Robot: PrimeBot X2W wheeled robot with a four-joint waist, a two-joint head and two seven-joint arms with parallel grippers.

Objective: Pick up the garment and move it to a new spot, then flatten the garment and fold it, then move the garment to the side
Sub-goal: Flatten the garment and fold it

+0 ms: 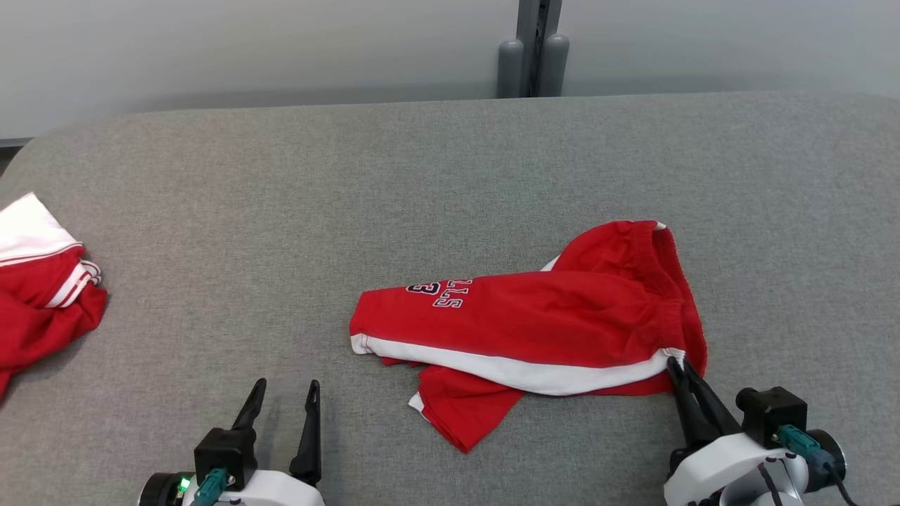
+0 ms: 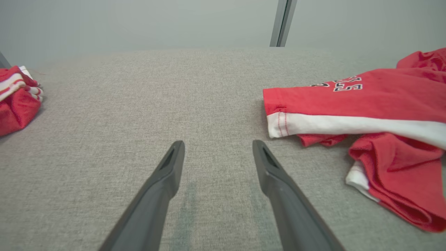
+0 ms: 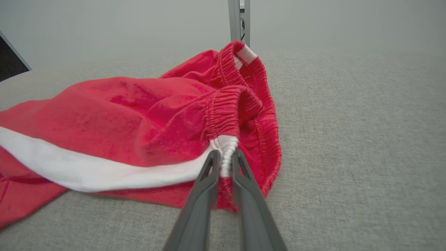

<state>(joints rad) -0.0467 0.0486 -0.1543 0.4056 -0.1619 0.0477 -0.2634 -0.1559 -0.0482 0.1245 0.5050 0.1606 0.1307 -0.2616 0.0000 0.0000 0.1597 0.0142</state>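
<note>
**Red shorts on grey surface, right gripper pinching waistband**

Item 1, red shorts (image 1: 534,323): lying crumpled right of centre on the grey fabric surface (image 1: 422,176), with 1 leg stretching toward the robot's left and a 2nd leg folding out from under it toward the near edge. A white side stripe (image 1: 506,365) is running along the near edge of the upper leg. Dark lettering (image 1: 443,292) is showing sideways near the leg hem in the head view. The elastic waistband (image 3: 226,108) is bunching up at the right end of the shorts, with its far part rising off the surface.

Item 2, right gripper (image 3: 225,158): its 2 dark fingers are standing narrow, nearly together, and are clamping the white end of the waistband where the stripe is meeting the elastic. White cloth is showing between the fingertips in the right wrist view.

Item 3, left gripper (image 1: 287,384): sitting at the lower left, well apart from the shorts, with its fingers spreading wide and holding nothing. Bare grey fabric is showing between them.

Item 4, 2nd red-and-white garment (image 1: 42,302): lying in a heap at the far left edge of the surface.

Item 5, grey upright post (image 1: 532,49): standing behind the surface against a pale wall
</note>
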